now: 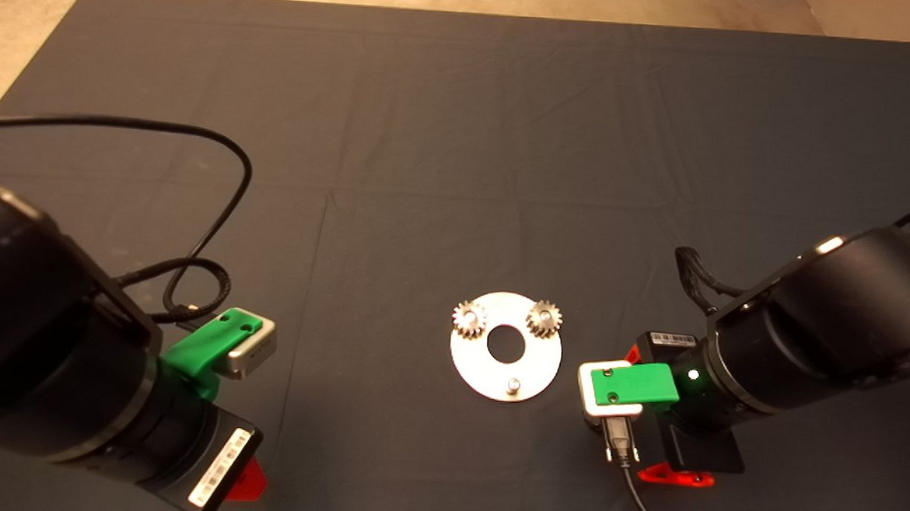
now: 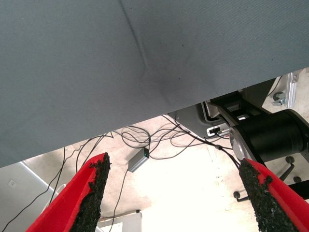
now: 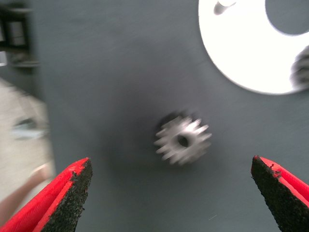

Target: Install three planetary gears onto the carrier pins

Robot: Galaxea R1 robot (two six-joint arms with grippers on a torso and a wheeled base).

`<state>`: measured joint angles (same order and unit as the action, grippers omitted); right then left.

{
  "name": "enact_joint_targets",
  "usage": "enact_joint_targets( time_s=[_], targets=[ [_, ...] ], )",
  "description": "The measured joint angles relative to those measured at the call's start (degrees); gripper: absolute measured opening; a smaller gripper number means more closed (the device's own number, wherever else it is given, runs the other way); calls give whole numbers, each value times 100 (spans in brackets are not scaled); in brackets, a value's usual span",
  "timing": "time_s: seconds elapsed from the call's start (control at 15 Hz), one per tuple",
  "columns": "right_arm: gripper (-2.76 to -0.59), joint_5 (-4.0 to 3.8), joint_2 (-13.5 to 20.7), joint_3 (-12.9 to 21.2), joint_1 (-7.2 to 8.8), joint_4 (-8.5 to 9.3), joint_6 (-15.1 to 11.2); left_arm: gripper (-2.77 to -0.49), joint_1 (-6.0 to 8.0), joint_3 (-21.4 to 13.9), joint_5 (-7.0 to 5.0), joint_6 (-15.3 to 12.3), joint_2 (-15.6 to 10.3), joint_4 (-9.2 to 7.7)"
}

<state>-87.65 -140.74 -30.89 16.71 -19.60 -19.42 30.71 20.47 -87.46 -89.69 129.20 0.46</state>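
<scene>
A round silver disc [image 1: 505, 371] lies on the dark mat [image 1: 461, 131] that covers the bench, toward the near side of the mat's middle. Two small gears sit on its far pins: one on the far left [image 1: 469, 319], one on the far right [image 1: 544, 319]. The near pin [image 1: 511, 384] stands bare.

The third gear [image 3: 183, 140] lies flat on the mat, just beside the disc's edge and apart from it, as the right wrist view shows. In the head view the right arm hides it.

The right claw [image 3: 171, 193] hovers over that loose gear, close to the disc's right side. Its fingers [image 3: 67, 198] are spread wide, one on each side of the gear, touching nothing.

The left claw [image 2: 176, 195] waits at the near left edge of the mat, well apart from the disc. Its fingers [image 2: 91, 193] are also spread and hold nothing. Its wrist view looks past the mat's edge to the floor, where cables [image 2: 145, 137] and a small grey box [image 2: 138, 160] lie.
</scene>
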Motion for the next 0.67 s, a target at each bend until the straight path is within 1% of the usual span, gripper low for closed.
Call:
enact_joint_targets(
  time_s=[0.07, 0.13, 0.2, 0.27, 0.4, 0.6, 0.67],
  targets=[
    [-91, 2, 4, 0, -101, -385, 58, -138, -4, 0, 0, 2, 0, 0],
    [-91, -5, 17, 0, -182, -660, 118, -138, -4, -2, -2, 2, -1, 0],
    [-91, 2, 28, 0, -234, -843, 165, -138, -6, -11, 0, 2, 0, 0],
    [-91, -5, 33, -2, -279, -934, 204, -138, -21, -22, 0, 2, 0, 0],
    [-91, 2, 35, -9, -354, -943, 254, -138, -69, -38, -2, 2, 0, -5],
    [-91, 5, 61, -69, -453, -960, 298, -138, -75, -40, 2, 2, -1, -2],
    [-91, -2, 80, -80, -502, -964, 309, -138, -107, -41, 0, 2, -1, -5]
  ],
)
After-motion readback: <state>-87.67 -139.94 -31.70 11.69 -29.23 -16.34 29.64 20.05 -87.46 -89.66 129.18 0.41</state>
